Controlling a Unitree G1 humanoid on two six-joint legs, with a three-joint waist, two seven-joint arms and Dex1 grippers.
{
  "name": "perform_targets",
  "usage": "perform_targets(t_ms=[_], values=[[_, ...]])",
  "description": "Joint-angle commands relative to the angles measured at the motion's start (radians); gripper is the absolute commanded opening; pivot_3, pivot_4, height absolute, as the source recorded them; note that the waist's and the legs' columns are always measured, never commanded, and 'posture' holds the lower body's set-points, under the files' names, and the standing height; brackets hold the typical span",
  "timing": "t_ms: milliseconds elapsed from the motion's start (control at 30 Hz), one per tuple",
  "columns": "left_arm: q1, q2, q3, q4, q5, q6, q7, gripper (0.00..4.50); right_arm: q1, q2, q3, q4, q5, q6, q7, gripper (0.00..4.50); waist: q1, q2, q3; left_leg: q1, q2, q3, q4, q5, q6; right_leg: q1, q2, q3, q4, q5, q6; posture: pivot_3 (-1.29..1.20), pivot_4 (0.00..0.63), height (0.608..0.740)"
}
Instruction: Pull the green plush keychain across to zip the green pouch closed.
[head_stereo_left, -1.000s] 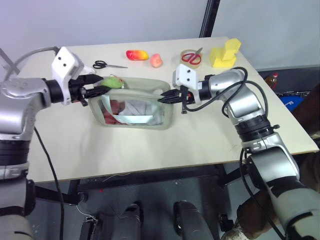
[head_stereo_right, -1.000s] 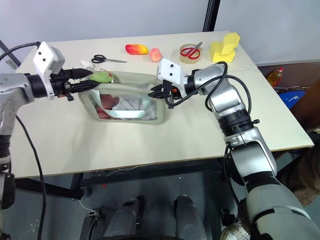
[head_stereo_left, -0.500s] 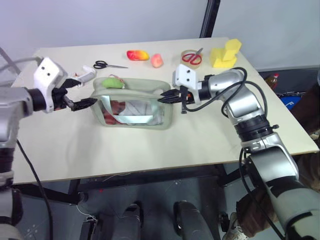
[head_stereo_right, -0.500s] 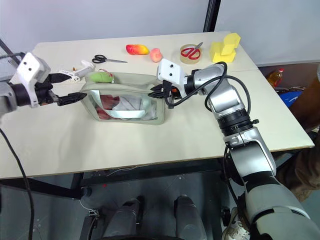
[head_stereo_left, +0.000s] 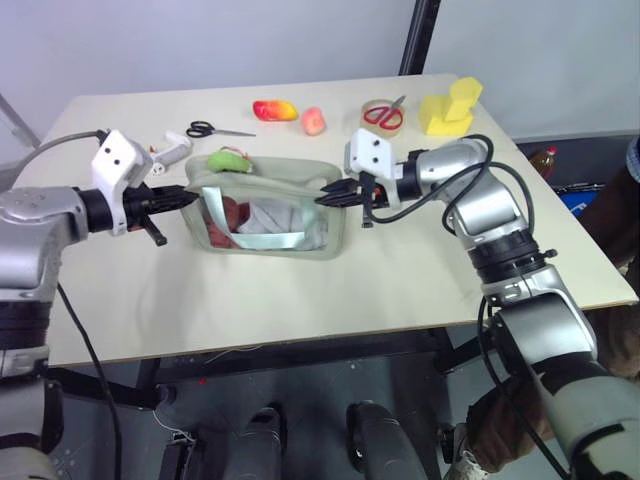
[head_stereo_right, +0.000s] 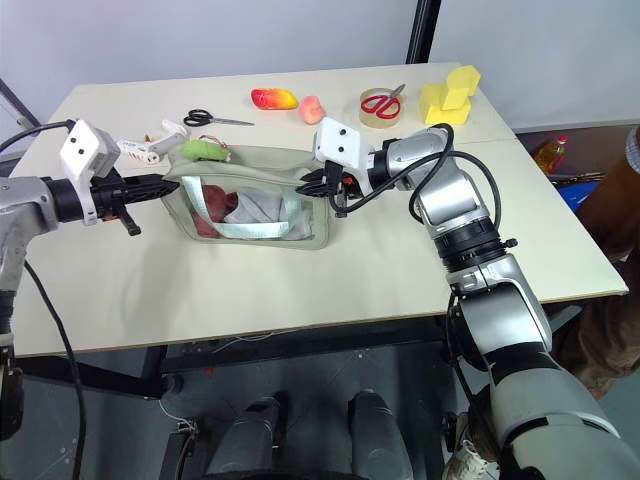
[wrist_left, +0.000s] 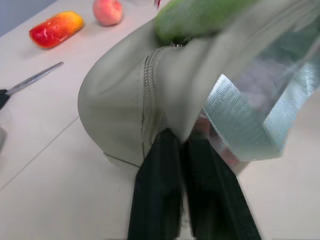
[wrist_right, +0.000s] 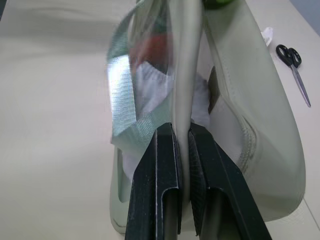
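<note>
Pinching opposite pouch (head_stereo_left: 265, 215) ends, both grippers (head_stereo_left: 186, 199) (head_stereo_left: 328, 197) clamp fabric.

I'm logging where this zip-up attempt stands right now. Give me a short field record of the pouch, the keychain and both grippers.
pouch: green pouch lies on the table, held at both ends
keychain: green plush keychain sits on the pouch's top edge near its left end, free of both grippers
left gripper: shut on the pouch's left end
right gripper: shut on the pouch's right end
zip: keychain not yet pulled across
nearby: black scissors behind the pouch
</note>
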Motion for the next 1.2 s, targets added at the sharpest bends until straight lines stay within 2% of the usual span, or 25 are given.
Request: perform_targets(t_ms=[33,167,267,500,600,800,967,1200], values=[[0.011,0.013,0.041,-0.049,-0.014,0.015,0.017,0.12,-0.016,0.004,-0.005,-0.006,0.000,-0.003,-0.003,0.00,0.000,0.000,0.000,0.000,0.000,0.000,0.000,0.000,0.000,0.000,0.000,0.000,0.000,0.000,0.000,0.00,0.150,0.740],[0.023,0.004,0.044,-0.084,-0.025,0.036,0.033,0.12,-0.028,0.005,-0.004,0.018,-0.006,-0.014,-0.005,0.00,0.000,0.000,0.000,0.000,0.000,0.000,0.000,0.000,0.000,0.000,0.000,0.000,0.000,0.000,0.000,0.00,0.150,0.740],[0.041,0.006,0.052,-0.108,-0.034,0.051,0.041,0.00,-0.059,-0.005,-0.008,0.049,0.001,-0.008,0.021,1.06,0.000,0.000,0.000,0.000,0.000,0.000,0.000,0.000,0.000,0.000,0.000,0.000,0.000,0.000,0.000,0.00,0.150,0.740],[0.072,0.014,0.068,-0.145,-0.047,0.069,0.053,0.00,-0.203,-0.003,-0.032,0.177,-0.021,-0.102,0.011,4.47,0.000,0.000,0.000,0.000,0.000,0.000,0.000,0.000,0.000,0.000,0.000,0.000,0.000,0.000,0.000,0.00,0.150,0.740],[0.080,0.018,0.074,-0.158,-0.052,0.079,0.057,0.00,-0.242,0.024,-0.049,0.155,0.015,-0.074,0.013,4.47,-0.001,0.000,0.000,0.000,0.000,0.000,0.000,0.000,0.000,0.000,0.000,0.000,0.000,0.000,0.000,0.00,0.150,0.740],[0.085,0.015,0.088,-0.177,-0.056,0.095,0.067,0.00,-0.220,0.174,-0.037,0.042,0.066,0.019,-0.038,4.47,-0.002,0.000,0.000,0.000,0.000,0.000,-0.001,0.000,0.000,-0.001,0.000,0.000,0.001,0.000,0.000,0.00,0.150,0.740],[0.083,0.006,0.078,-0.179,-0.057,0.096,0.067,0.00,-0.265,0.292,-0.015,0.188,0.018,-0.061,-0.121,4.47,0.001,0.000,0.000,0.000,0.000,-0.001,0.000,0.000,0.000,-0.001,0.000,0.000,0.001,0.000,0.000,0.00,0.150,0.740],[0.058,0.007,0.062,-0.160,-0.051,0.091,0.065,0.00,-0.314,0.353,-0.009,0.346,-0.015,-0.153,-0.162,4.47,-0.001,0.000,0.000,0.000,0.000,-0.001,-0.001,0.000,0.000,-0.001,0.000,0.000,0.001,0.000,0.000,0.00,0.150,0.740]])
